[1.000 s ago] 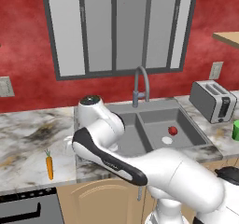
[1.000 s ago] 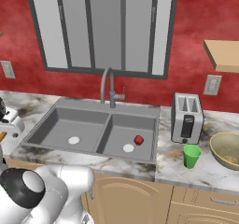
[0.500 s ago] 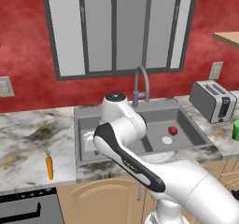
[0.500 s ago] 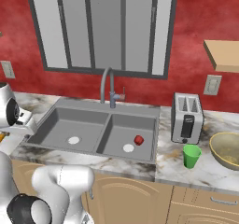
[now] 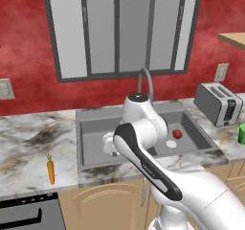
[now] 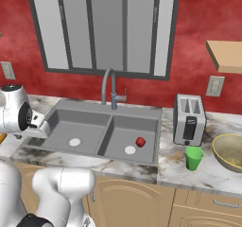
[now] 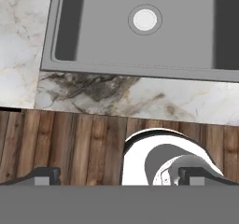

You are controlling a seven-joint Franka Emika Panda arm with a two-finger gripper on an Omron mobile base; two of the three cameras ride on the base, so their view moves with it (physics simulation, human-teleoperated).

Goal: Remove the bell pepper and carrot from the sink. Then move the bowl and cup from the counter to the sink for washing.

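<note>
Over the last second the arm has been swung from the left end of the table (image 5: pixel 28 143) toward the sink (image 5: pixel 95 133), its upper joint now seen above the divider between the two basins. The pincer (image 7: pixel 119 175) is carried spread wide and empty — its two dark tips are seen far apart in the hand view, with nothing between them, above the front edge of the left basin.

The carrot (image 5: pixel 50 170) is left lying on the table, well to the left of the sink and near the front edge, so that half of the removal is judged done. The bell pepper (image 5: pixel 177 134) is not yet taken — it sits in the right basin just beside the white drain. The cup (image 6: pixel 193 158) and the bowl (image 6: pixel 230 152) are untouched on the table to the right of the toaster (image 6: pixel 189 119). The swing is read as an approach to the pepper, still to be continued across to the right basin.
</note>
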